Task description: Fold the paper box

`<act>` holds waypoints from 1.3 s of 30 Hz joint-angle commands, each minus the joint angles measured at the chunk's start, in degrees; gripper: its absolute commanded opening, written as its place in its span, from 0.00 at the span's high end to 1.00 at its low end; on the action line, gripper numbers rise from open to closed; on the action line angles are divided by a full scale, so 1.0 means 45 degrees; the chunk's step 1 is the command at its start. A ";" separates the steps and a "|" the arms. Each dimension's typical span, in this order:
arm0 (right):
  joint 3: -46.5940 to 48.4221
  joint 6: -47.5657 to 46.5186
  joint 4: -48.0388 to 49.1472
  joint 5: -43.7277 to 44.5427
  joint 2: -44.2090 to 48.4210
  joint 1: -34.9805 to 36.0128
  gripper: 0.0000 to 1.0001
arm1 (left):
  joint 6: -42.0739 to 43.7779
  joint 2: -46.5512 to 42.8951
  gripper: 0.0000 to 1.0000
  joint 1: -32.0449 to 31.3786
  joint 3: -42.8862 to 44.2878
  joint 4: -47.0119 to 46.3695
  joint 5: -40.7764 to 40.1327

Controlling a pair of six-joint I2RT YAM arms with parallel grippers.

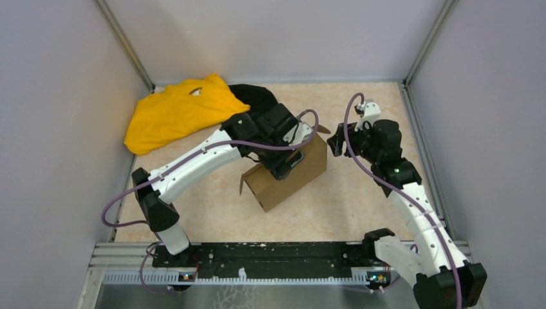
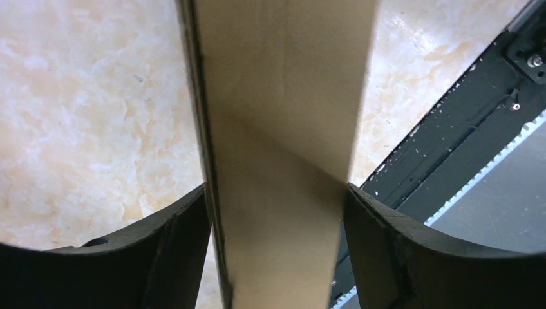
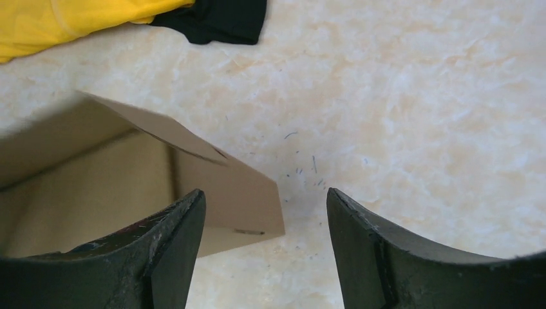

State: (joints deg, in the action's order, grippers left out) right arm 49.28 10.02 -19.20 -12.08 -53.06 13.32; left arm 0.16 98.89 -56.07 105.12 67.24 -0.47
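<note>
The paper box (image 1: pixel 308 168) is brown cardboard, partly folded up, held up above the middle of the table with a small flap sticking out at its left end. My left gripper (image 1: pixel 287 163) grips it across its outside from above. In the left wrist view a wide cardboard wall (image 2: pixel 283 96) fills the gap between the fingers, touching both, so the left gripper (image 2: pixel 277 193) is holding it. My right gripper (image 1: pixel 336 143) hovers just right of the box. It is open (image 3: pixel 265 196) with part of the box's end showing between its fingers; a box flap (image 3: pixel 225 187) lies to its left.
A yellow cloth (image 1: pixel 177 109) and a black cloth (image 1: pixel 257 96) lie at the back left, beyond the box. The black base rail (image 1: pixel 270 254) runs along the near edge. Grey walls enclose the table on three sides.
</note>
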 commanded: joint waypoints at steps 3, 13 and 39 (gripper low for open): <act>-0.0547 -0.2162 0.1492 -0.0193 0.1847 -0.0026 0.28 | 0.0469 -0.0150 0.21 -0.0365 -0.0294 -0.0217 0.0582; -0.0796 -0.2842 0.1553 -0.0809 0.2263 -0.0031 0.29 | 0.0549 -0.0213 0.20 -0.0429 -0.0693 -0.0279 0.0312; -0.0679 -0.4437 0.1454 -0.1899 0.0503 -0.0040 0.49 | 0.0564 -0.0055 0.20 -0.0430 -0.0470 -0.0331 0.0589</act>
State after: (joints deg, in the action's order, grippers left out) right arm 44.27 -9.02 -15.70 -20.25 -49.91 13.32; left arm 1.63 98.89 -57.65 102.28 66.83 1.15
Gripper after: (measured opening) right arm 0.516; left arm 0.800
